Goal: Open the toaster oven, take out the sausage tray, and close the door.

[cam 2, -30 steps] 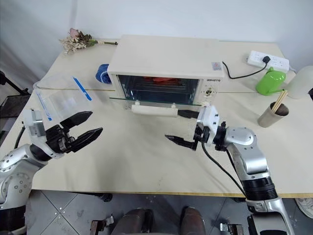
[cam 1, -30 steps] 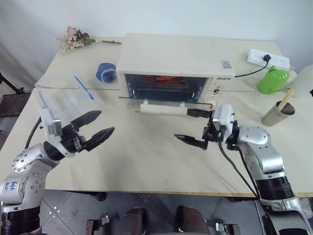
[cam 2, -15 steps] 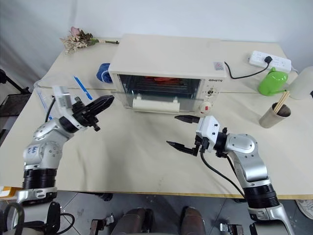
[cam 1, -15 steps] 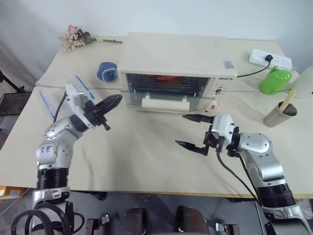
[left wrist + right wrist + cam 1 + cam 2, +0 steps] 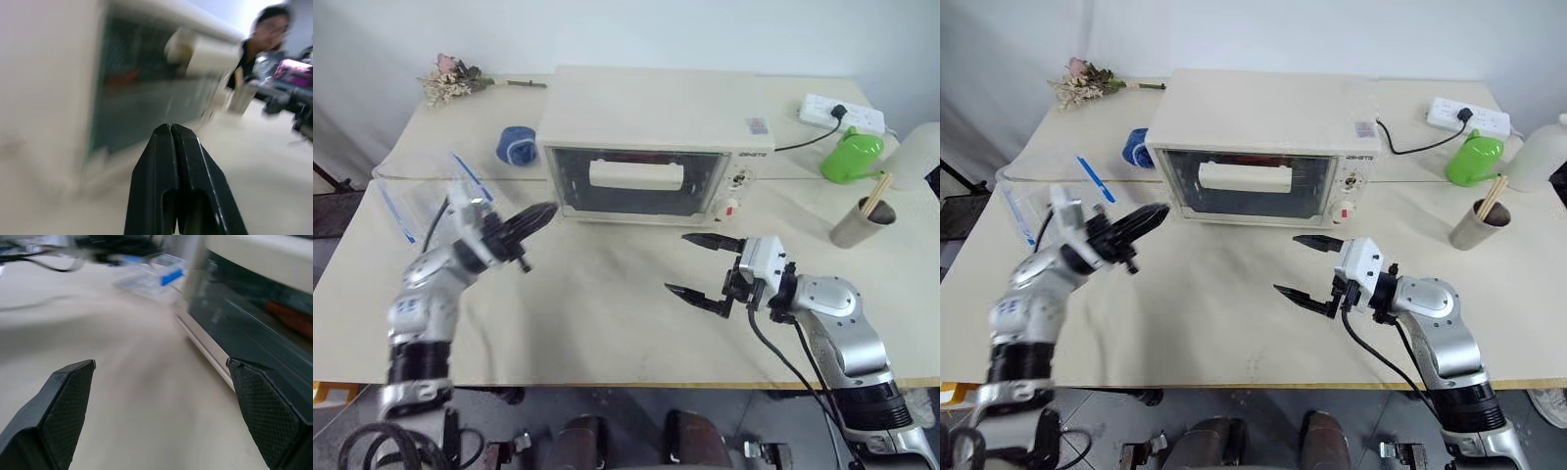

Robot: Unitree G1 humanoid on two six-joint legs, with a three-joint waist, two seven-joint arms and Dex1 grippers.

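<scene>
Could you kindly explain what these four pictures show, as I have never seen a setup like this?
It is a humanoid robot at a table. Two pictures look down from its head; the other two come from a camera on each wrist. The left gripper has its jaws shut on nothing, near the toaster oven. The right gripper hangs with jaws wide open and empty, in front of the oven. The door is shut. Also on the table: a clear plastic box, dried flowers, a green watering can and a power strip.

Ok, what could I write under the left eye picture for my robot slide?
Toaster oven with its door shut, the left hand closed and the right hand open above the table.
</scene>
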